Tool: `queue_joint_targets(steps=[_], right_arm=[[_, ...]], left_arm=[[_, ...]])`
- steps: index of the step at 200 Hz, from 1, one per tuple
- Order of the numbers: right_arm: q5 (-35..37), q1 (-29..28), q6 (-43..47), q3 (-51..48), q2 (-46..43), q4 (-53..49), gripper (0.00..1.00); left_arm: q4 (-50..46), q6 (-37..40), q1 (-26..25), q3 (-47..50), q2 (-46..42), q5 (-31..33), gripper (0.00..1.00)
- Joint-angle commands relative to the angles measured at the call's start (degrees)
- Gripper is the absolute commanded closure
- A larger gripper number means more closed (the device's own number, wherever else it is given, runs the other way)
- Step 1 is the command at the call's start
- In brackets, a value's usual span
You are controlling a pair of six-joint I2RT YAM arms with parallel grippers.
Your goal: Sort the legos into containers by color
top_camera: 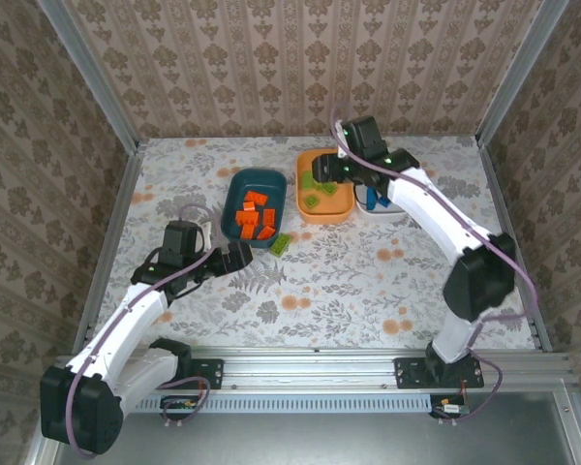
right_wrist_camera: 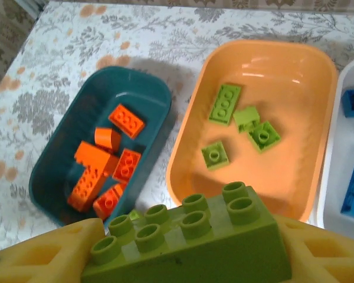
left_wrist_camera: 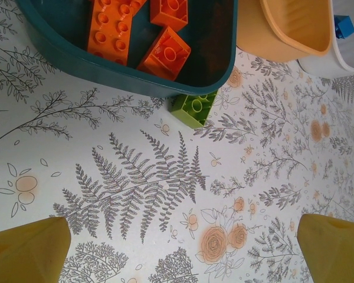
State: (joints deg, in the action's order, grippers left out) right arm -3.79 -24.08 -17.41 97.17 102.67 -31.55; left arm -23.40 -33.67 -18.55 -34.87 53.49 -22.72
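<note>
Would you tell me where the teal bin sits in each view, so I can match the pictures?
Top external: the teal bin is upper centre, just left of the orange bin.
Left wrist: teal bin at top left, cut by the frame edge.
Right wrist: teal bin left of centre.
Shared landmark: the orange bin, always on its right.

Floral-patterned table (top_camera: pixel 368 281) bearing teal bin (top_camera: pixel 257 175), orange bin (top_camera: pixel 329 209), white bin (top_camera: pixel 388 215) and one loose green brick (top_camera: pixel 279 245)
</note>
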Motion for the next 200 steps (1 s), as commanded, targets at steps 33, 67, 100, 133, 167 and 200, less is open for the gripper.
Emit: queue_joint_targets(steps=[33, 67, 100, 133, 167, 200], right_arm=[[-0.45, 3.46, -3.24, 17.22, 20.89, -7.12, 0.38], [-0.4, 4.71, -3.18, 26.56, 30.71, -11.58, 0.38], [-0.17, 5.0, -2.81, 30.18, 35.33, -13.67, 0.34], [-0.73, 5.17, -2.69, 29.87, 36.28, -14.07, 0.31], [-0.84, 5.26, -2.48, 29.3, 36.11, -14.15, 0.29], [-1.13, 5.24, -2.89, 29.07, 35.93, -14.0, 0.27]], left_arm=[[-2.88, 1.85, 0.75, -0.71, -1.37, 0.48, 0.0], [-2.64, 1.95, 0.92, -0.25, -1.13, 0.48, 0.0], [-3.03, 2.33, 1.14, -0.34, -1.19, 0.4, 0.0], [-3.06, 2.38, 1.33, -0.29, -1.24, 0.31, 0.0], [-2.88, 2.12, 1.41, -0.19, -1.36, 0.13, 0.0], [-2.88, 1.84, 1.41, 0.0, -1.57, 0.04, 0.0]])
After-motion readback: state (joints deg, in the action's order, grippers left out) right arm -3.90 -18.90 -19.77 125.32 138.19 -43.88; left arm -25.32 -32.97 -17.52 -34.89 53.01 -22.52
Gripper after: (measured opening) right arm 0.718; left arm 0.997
